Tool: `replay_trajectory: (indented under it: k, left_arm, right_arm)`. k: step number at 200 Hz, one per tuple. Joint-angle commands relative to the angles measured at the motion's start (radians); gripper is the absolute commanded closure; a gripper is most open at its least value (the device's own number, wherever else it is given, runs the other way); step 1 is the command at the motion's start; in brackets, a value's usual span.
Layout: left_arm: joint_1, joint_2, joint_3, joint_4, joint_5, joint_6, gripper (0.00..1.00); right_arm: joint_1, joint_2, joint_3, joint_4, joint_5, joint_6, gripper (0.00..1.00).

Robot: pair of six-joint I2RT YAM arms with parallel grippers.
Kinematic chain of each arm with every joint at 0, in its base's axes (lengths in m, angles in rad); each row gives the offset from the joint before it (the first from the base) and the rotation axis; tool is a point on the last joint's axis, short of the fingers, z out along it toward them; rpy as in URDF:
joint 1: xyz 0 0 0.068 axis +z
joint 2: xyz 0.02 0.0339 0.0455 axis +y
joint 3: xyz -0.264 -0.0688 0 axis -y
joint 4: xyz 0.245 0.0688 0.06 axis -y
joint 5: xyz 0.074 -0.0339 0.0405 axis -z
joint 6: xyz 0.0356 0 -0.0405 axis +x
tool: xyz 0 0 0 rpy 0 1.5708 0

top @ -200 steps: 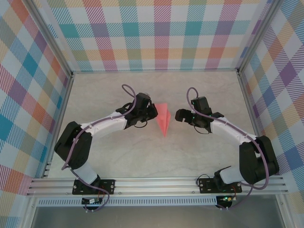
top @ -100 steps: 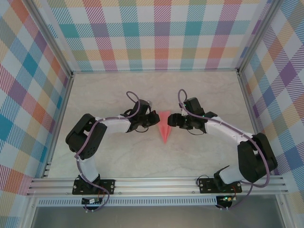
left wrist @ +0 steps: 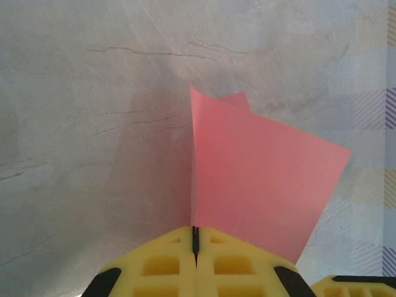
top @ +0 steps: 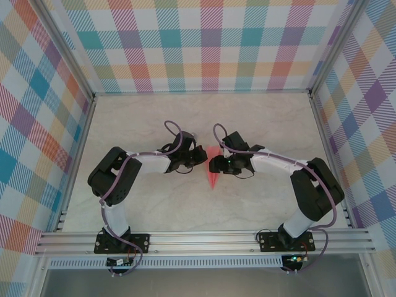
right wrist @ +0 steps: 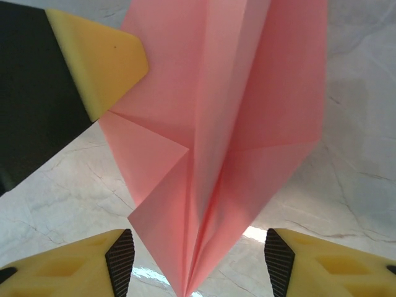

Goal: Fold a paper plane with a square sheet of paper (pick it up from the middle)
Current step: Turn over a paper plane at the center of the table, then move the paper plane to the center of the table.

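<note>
Slim salmon-pink paper plane (top: 213,168) is seen mid-table on the pale marbled tabletop (top: 154,204), one fold pinched in the fully closed left gripper (left wrist: 195,234). The right gripper (right wrist: 199,260) is spread halfway astride the keel, apparently not touching. It should be centred on the crease, then closed squarely.

Paper plane (top: 213,176): salmon-pink paper folded to slim pointed wedge with centre crease and diagonal fold lines. Position: middle of table (top: 154,204), tip toward near edge, wide end away. One folded edge pinched between closed fingers of left gripper (left wrist: 195,234); wing layers splay sideways.
</note>
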Motion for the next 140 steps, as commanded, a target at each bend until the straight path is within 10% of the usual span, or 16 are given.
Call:
replay_trajectory:
  k: [1, 140]
  left_arm:
    - [0.017, 0.014, -0.012, 0.032, 0.017, -0.005, 1.00]
    - [0.017, 0.021, 0.000, 0.028, 0.025, -0.010, 1.00]
  right_arm:
    - [0.016, 0.020, 0.032, -0.008, 0.001, 0.015, 0.44]
    - [0.034, 0.105, 0.077, 0.015, -0.014, 0.018, 0.45]
